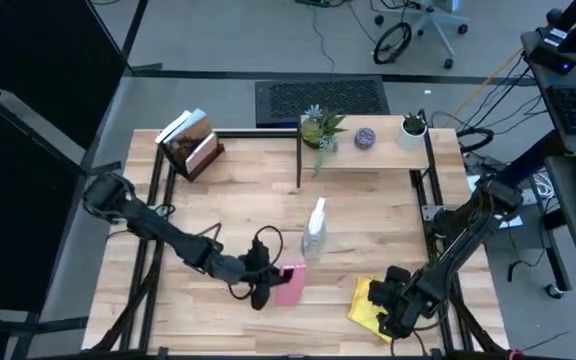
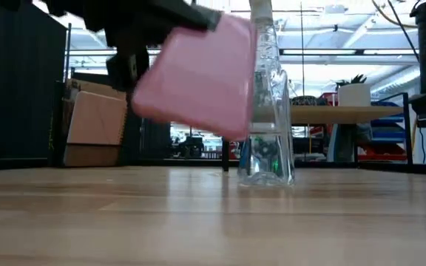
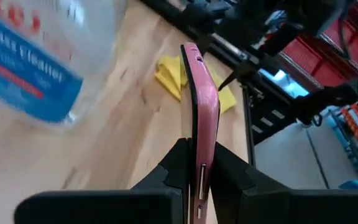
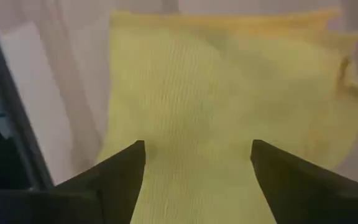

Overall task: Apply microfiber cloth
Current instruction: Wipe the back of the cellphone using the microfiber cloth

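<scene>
A phone in a pink case (image 1: 290, 284) hangs clear of the wooden table near its front middle, with my left gripper (image 1: 268, 283) shut on it; in the low view its pink back (image 2: 198, 70) is tilted. The yellow microfiber cloth (image 1: 365, 299) lies rumpled on the table at the front right. My right gripper (image 1: 390, 308) stands open over the cloth's right part, and in the right wrist view the cloth (image 4: 229, 81) fills the space between and beyond its fingers (image 4: 120, 177). A clear spray bottle (image 1: 315, 232) stands upright behind the phone. My left gripper pinches the phone's two flat faces (image 3: 199, 158) between its two fingers, at the end nearest the wrist. The fingers come from the table's left and lie along the phone, which reaches away toward the cloth. It is lifted clear of the table and tilted. Whether my right gripper touches the cloth, I cannot tell.
The spray bottle (image 2: 268, 111) stands just behind and to the right of the held phone. At the back are a stand of books (image 1: 190, 142) on the left and a low shelf (image 1: 368, 155) with small plants on the right. Bare wood lies between bottle and cloth.
</scene>
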